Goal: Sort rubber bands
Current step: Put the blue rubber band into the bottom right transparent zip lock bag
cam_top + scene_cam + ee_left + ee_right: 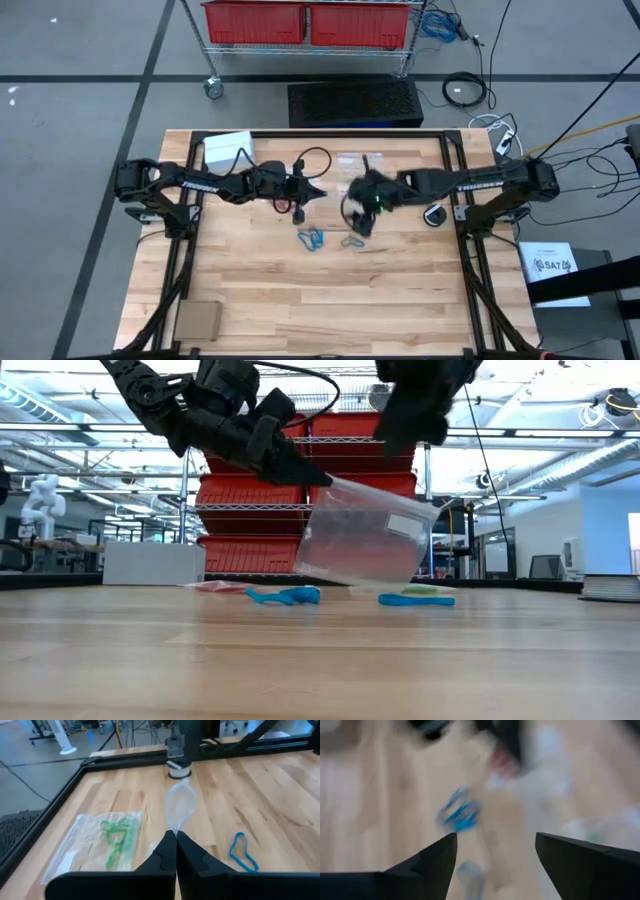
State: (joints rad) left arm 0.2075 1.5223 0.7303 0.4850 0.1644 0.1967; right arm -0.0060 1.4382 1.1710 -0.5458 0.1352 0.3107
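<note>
Now I count three plastic bags: my left gripper (175, 836) pinches one (365, 540), its fingers together on the edge. Another bag (102, 845) holds green bands (117, 837); my right gripper (495, 851) hangs spread wide and empty.

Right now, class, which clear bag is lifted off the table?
The empty clear bag pinched in the left gripper's shut jaws; another bag, holding green bands, lies flat.

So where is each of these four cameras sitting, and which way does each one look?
High view: above the table, looking straight down; both arms show, left gripper and right gripper.
Low view: at tabletop height, looking level across; the left gripper holds up a clear bag.
Left wrist view: on the left arm, looking past its shut fingers pinching the bag.
Right wrist view: on the right arm, looking past its open fingers down at the table.
Shared: high and low views both show the blue bands.
</note>
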